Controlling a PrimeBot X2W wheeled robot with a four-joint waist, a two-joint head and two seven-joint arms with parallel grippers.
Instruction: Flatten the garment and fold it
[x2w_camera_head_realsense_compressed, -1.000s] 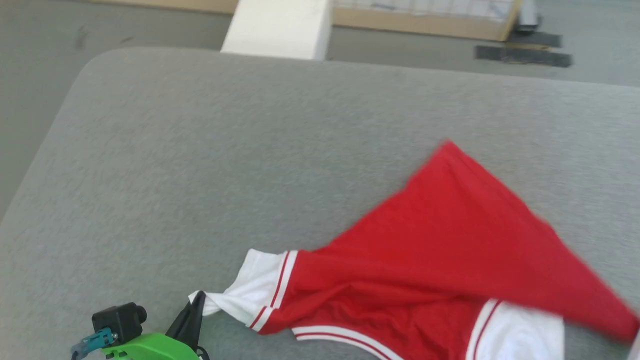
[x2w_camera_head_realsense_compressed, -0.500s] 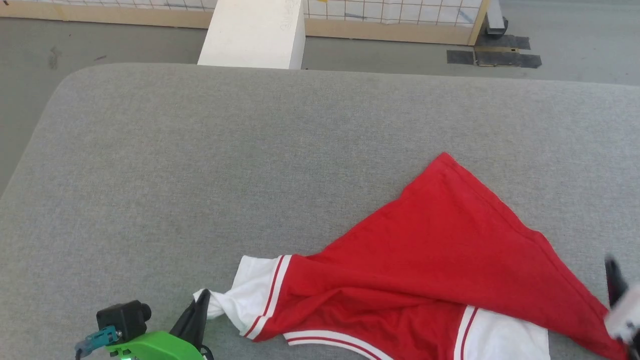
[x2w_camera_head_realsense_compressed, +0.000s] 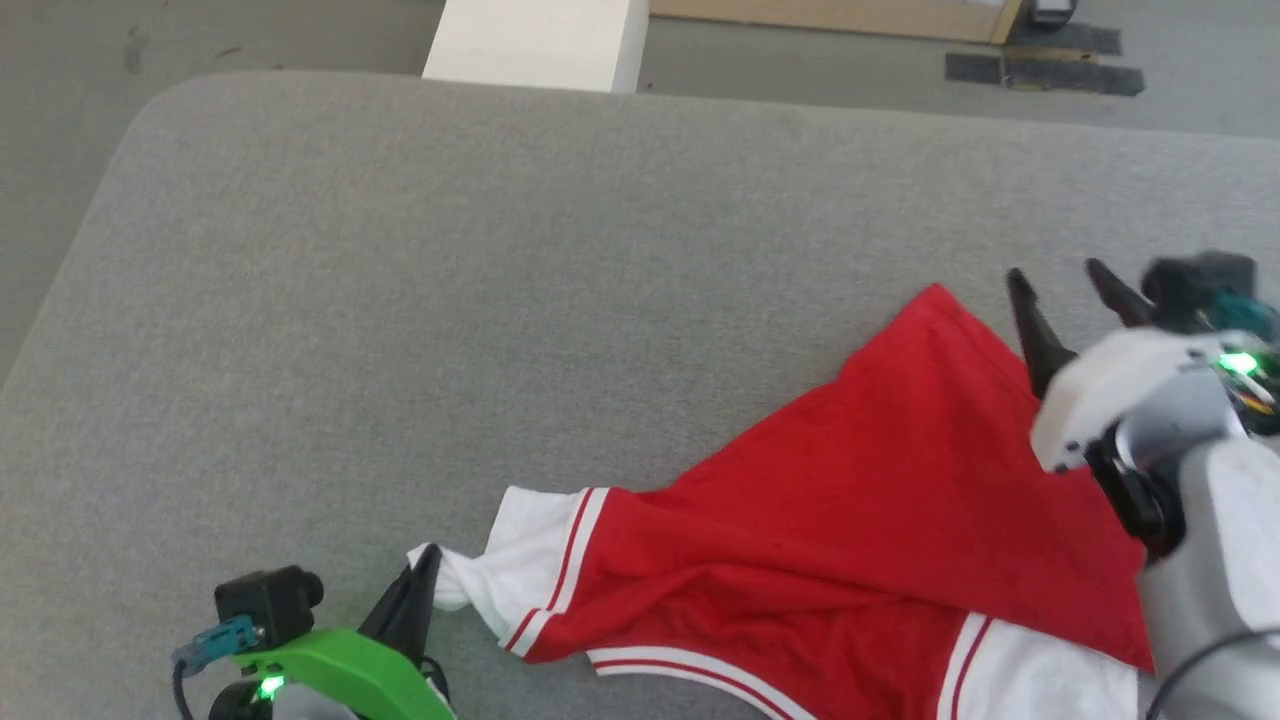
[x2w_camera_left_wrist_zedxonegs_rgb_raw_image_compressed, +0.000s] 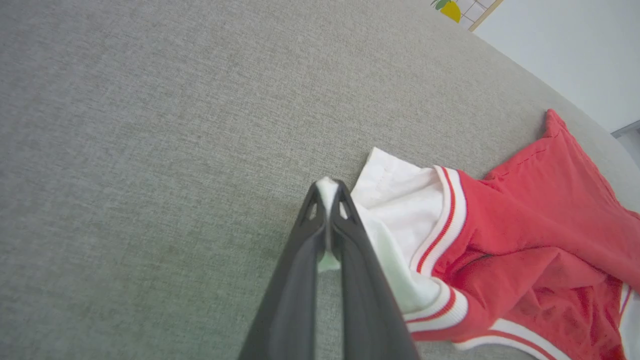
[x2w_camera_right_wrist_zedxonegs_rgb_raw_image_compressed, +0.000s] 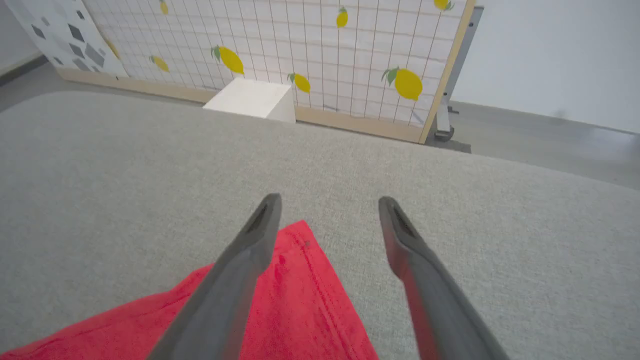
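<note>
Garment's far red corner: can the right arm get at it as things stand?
Probably yes. The right gripper is open, its fingers spread right by the garment's red corner, with bare grey cushion around it and nothing in between.

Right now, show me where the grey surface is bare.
Bare: the left side and far strip of the grey surface, from the shirt to the edge by the white block. Crowded: the near side, with the shirt, left gripper pinching its sleeve, right gripper open over its red corner.

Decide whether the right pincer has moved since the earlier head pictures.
Yes. The right pincer has travelled from the near right edge of the garment to its far red corner, open.
</note>
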